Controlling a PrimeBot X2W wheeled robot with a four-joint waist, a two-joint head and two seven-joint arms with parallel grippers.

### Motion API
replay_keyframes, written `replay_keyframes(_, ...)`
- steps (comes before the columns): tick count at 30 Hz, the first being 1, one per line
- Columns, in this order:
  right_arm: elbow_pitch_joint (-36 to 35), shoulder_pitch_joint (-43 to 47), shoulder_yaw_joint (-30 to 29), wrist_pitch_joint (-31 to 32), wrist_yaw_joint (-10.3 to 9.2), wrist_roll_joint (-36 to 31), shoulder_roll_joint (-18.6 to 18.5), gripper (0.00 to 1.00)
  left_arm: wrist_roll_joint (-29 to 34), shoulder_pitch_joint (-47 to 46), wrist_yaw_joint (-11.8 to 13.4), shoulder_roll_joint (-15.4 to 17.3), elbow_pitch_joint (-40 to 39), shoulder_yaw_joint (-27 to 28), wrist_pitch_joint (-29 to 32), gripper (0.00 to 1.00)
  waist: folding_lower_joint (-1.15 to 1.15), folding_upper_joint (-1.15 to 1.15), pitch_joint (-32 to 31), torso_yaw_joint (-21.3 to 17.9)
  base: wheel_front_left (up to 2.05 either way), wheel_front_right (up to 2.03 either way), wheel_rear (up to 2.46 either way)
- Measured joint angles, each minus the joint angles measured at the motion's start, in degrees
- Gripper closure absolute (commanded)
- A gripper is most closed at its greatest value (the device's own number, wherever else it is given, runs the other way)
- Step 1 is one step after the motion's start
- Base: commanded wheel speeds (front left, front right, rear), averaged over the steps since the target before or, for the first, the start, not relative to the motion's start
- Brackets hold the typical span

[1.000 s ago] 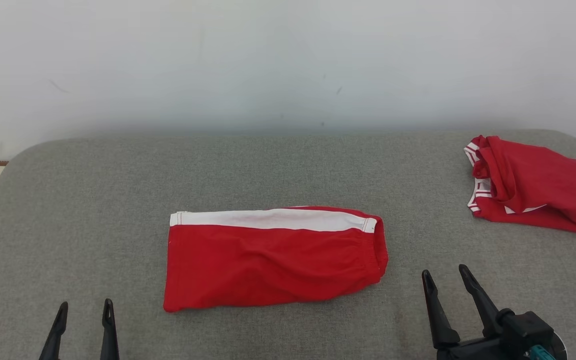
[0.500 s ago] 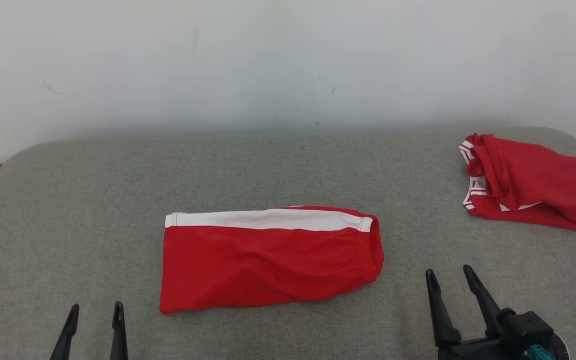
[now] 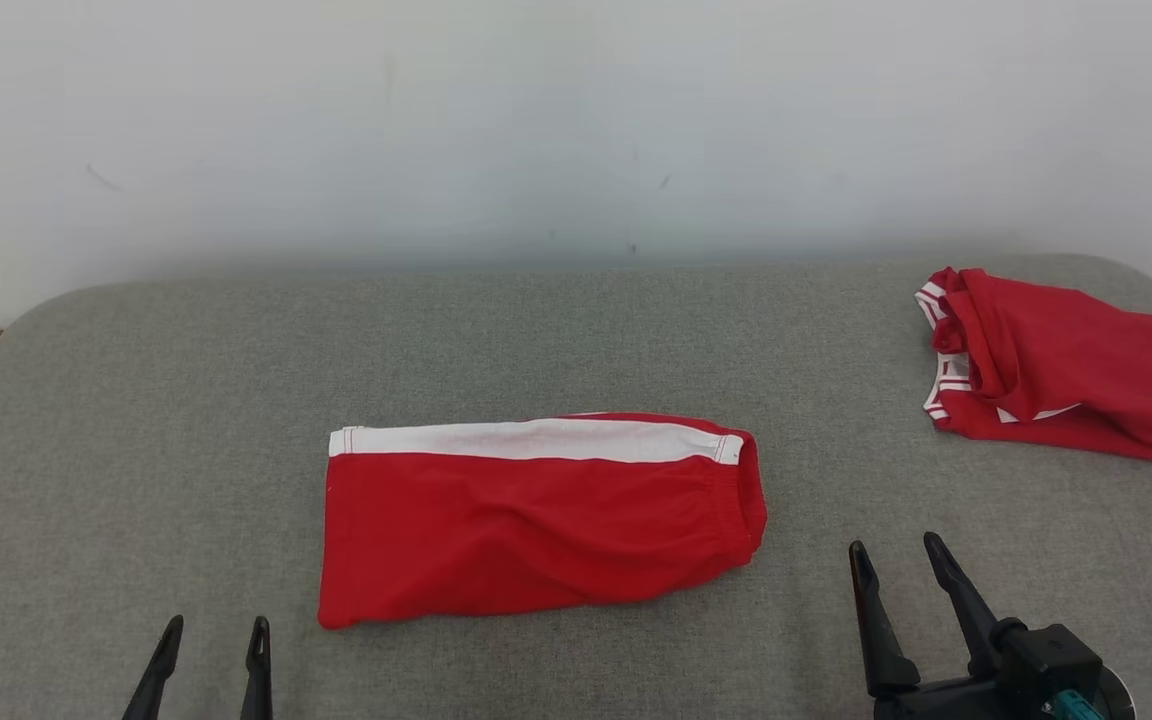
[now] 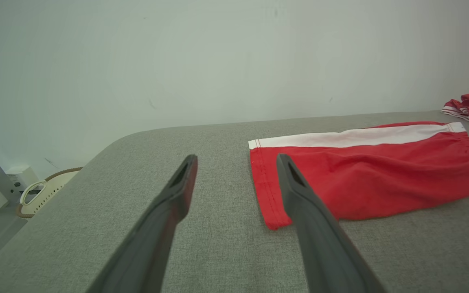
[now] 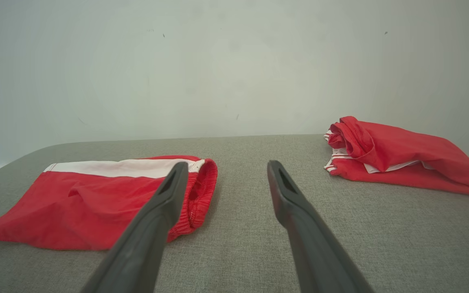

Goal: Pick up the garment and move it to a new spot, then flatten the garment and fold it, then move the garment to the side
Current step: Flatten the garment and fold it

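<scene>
Garment (image 3: 536,520) lies folded in the middle of the counter (image 3: 136,400), unmoved. Left tool (image 3: 216,625) has edged right toward its near-left corner; right tool (image 3: 893,543) waits off its right end. Both stand wide and empty, so moving it aside looks next.

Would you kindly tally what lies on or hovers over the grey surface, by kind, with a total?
Red garments: 2 (folded garment, crumpled garment)
Tools: 2 (left tool, right tool), both open
Total: 4
</scene>
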Motion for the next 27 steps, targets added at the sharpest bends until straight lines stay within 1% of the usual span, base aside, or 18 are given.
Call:
replay_keyframes(9, 0.1, 0.0, 0.0, 0.0, 0.00, -0.1, 0.0, 0.00, 0.5, 0.0, 0.0, 0.8, 0.1, -0.5, 0.0, 0.00, 0.00, 0.00, -0.1, -0.1, 0.00, 0.00, 0.00)
replay_keyframes(27, 1.1, -0.5, -0.1, 0.0, 0.00, -0.1, 0.0, 0.00, 0.3, -0.1, 0.5, 1.2, 0.2, -1.1, 0.0, 0.00, 0.00, 0.00, 0.2, 0.3, 0.00, 0.00, 0.00)
